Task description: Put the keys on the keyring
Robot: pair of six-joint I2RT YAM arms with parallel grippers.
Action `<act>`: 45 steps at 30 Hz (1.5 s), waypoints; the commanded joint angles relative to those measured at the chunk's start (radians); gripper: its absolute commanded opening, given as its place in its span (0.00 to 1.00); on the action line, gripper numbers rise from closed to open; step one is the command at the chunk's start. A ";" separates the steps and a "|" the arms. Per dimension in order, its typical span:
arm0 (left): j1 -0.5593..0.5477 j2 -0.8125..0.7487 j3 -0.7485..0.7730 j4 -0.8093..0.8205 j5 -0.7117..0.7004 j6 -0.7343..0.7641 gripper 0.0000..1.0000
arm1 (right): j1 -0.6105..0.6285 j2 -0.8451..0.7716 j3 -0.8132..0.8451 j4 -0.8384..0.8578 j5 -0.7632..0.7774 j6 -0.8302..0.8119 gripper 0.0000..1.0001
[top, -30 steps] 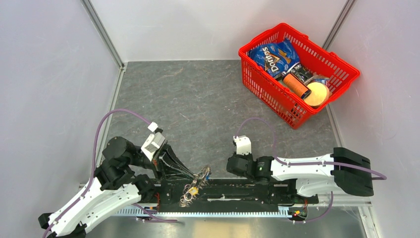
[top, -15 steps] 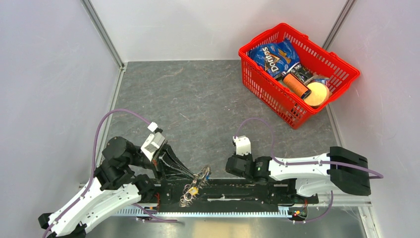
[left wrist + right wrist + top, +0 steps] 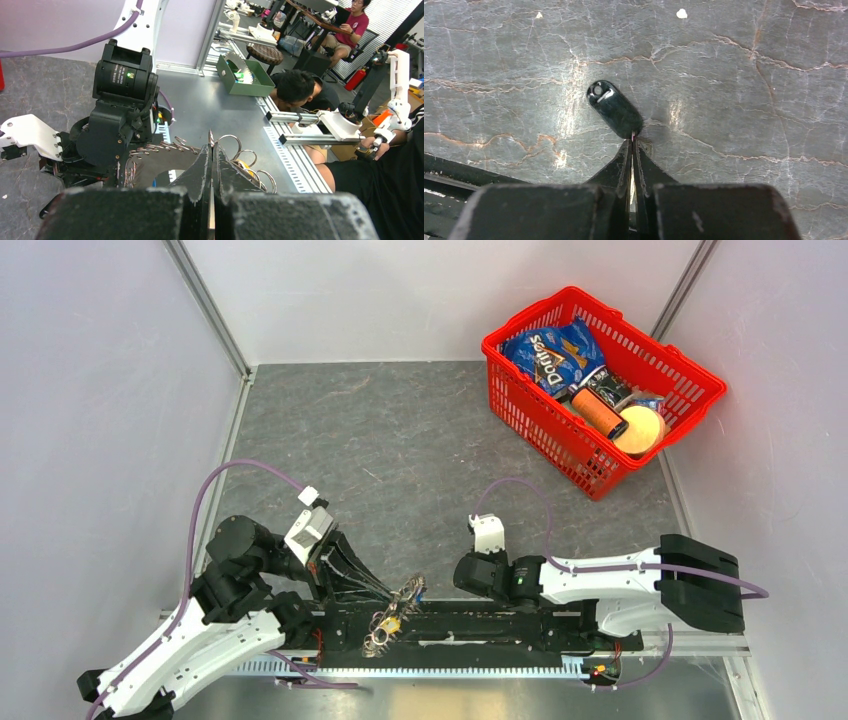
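Observation:
The keyring (image 3: 150, 149), a fan of silver keys with wire loops and a yellow tag (image 3: 243, 164), hangs at the table's near edge over the black rail (image 3: 470, 618). In the top view the keyring (image 3: 393, 612) sits at my left gripper's (image 3: 385, 592) tip. My left gripper (image 3: 211, 150) is shut on a thin metal part of it. One of the keys, with a black head (image 3: 615, 109), lies flat on the grey table. My right gripper (image 3: 632, 142) is shut at that key's lower end, a thin sliver showing between the tips. My right arm (image 3: 490, 575) hides this key in the top view.
A red basket (image 3: 640, 335) with a chip bag, a can and other goods stands at the back right. Grey walls close in the table on three sides. The black rail with both arm bases runs along the near edge.
My right gripper's jaws have closed at the black key's end, and the right arm has crept slightly left. The left arm and keyring have not moved.

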State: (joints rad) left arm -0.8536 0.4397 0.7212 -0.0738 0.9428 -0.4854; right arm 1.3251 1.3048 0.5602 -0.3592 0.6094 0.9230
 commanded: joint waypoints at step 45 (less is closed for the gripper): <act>-0.003 -0.006 0.047 0.040 -0.013 0.002 0.02 | -0.038 -0.013 0.209 -0.247 0.196 -0.018 0.49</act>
State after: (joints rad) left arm -0.8536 0.4347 0.7341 -0.0738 0.9424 -0.4862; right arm 1.3228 1.2972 0.7921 -0.5453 0.7689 0.7891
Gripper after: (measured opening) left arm 0.030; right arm 0.505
